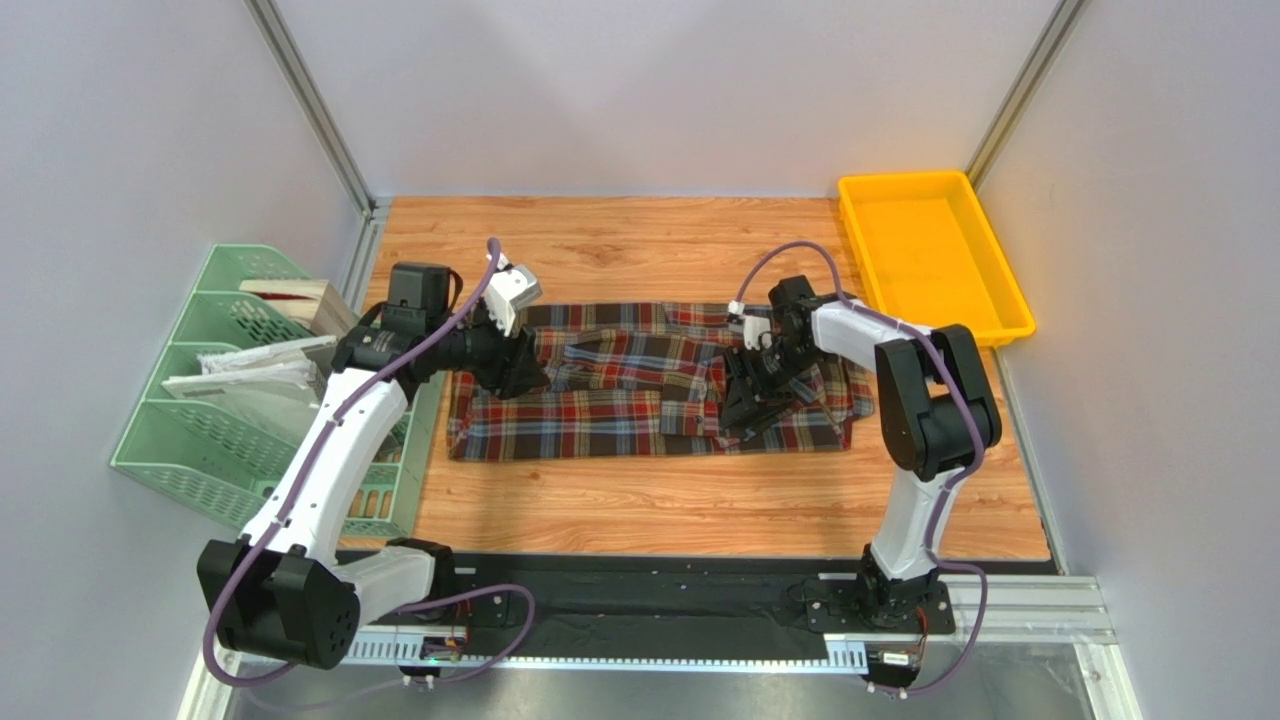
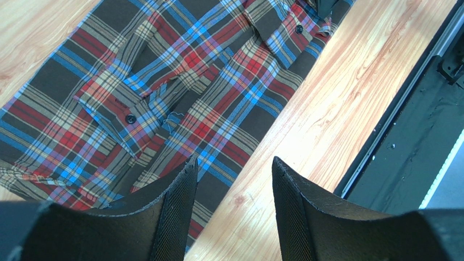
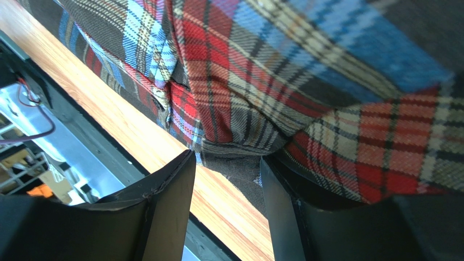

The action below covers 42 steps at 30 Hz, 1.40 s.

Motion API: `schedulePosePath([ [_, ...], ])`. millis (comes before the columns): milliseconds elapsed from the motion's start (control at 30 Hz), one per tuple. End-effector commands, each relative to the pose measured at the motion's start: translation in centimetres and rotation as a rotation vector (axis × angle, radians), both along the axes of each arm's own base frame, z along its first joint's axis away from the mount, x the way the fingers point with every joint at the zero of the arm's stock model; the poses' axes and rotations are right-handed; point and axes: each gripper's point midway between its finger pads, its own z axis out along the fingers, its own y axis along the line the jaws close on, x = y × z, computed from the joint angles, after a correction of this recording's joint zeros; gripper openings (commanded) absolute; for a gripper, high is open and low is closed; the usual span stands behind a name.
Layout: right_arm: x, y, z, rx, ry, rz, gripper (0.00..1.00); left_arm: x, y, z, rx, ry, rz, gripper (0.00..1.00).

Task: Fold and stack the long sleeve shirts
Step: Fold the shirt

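1 plaid shirt (image 1: pixel 631 420) flat mid-table (image 1: pixel 676 510), right end partly hidden under right gripper (image 3: pixel 227 160): jaws apart, cloth bunched at tips. Left gripper (image 2: pixel 234 168) jaws apart, empty, over shirt's left end. 1 yellow tray (image 1: pixel 932 255), 1 green rack (image 1: pixel 226 435)
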Motion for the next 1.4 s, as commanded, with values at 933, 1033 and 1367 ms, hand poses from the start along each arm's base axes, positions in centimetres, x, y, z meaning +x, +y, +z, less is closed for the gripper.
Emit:
schedulePosePath([
  [933, 0.4, 2.0, 3.3, 0.168, -0.012, -0.022, 0.33, 0.1, -0.1, 1.8, -0.009, -0.018, 0.002, 0.59],
  [1033, 1.3, 2.5, 7.0, 0.207, -0.103, -0.015, 0.16, 0.0, -0.2, 1.8, -0.013, -0.017, -0.003, 0.59],
  [1367, 7.8, 4.8, 19.6, 0.342, -0.389, -0.009, 0.0, 2.4, -0.3, 4.5, -0.005, -0.129, -0.005, 0.6],
])
